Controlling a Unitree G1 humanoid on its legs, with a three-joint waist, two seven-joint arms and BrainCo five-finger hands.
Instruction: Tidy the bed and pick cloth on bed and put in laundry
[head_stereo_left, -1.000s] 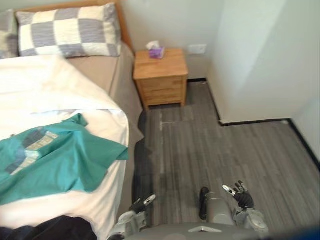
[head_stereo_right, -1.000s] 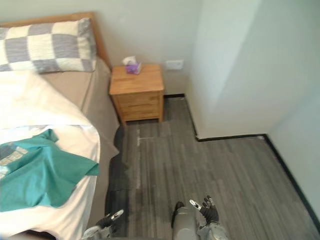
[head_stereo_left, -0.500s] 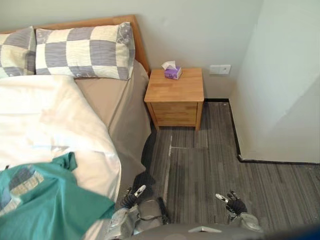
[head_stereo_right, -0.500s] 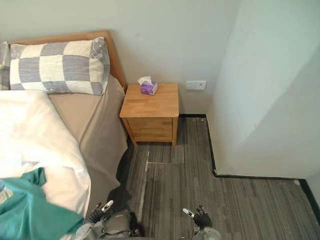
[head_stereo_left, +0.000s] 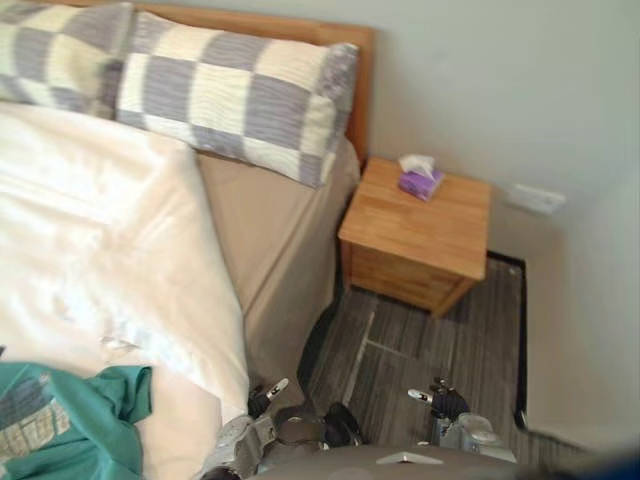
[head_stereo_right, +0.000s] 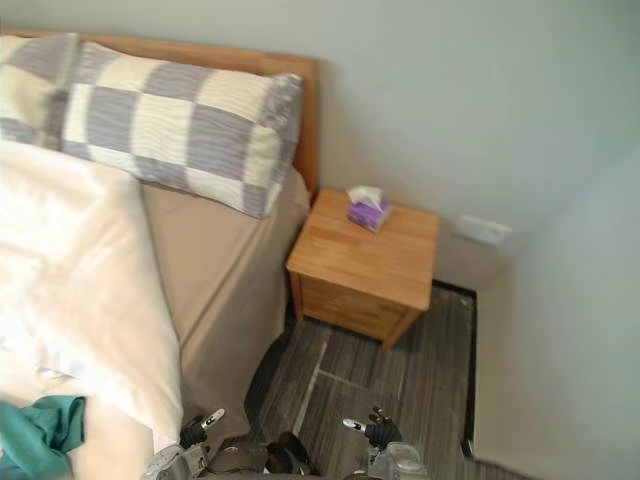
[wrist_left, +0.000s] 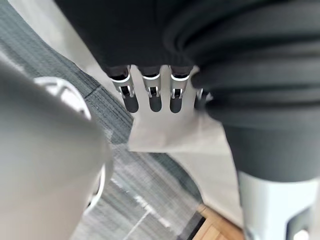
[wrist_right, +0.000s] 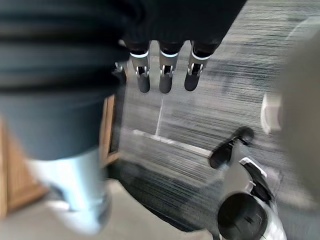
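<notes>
A teal shirt with a grey and cream print lies crumpled on the white duvet at the bed's near part, lower left in the eye views. My left hand hangs low beside the bed's edge, fingers straight and holding nothing, a short way right of the shirt. Over the floor, my right hand is also low, its fingers straight and empty. Neither hand touches the shirt.
Two checked grey and cream pillows lean on the wooden headboard. A tan sheet covers the bed's right side. A wooden nightstand with a purple tissue box stands by the wall. Grey plank floor lies between bed and wall.
The camera has swung toward the headboard, so the whole picture shifted: the shirt now sits in the lower left corner. Both hands stay low and open.
</notes>
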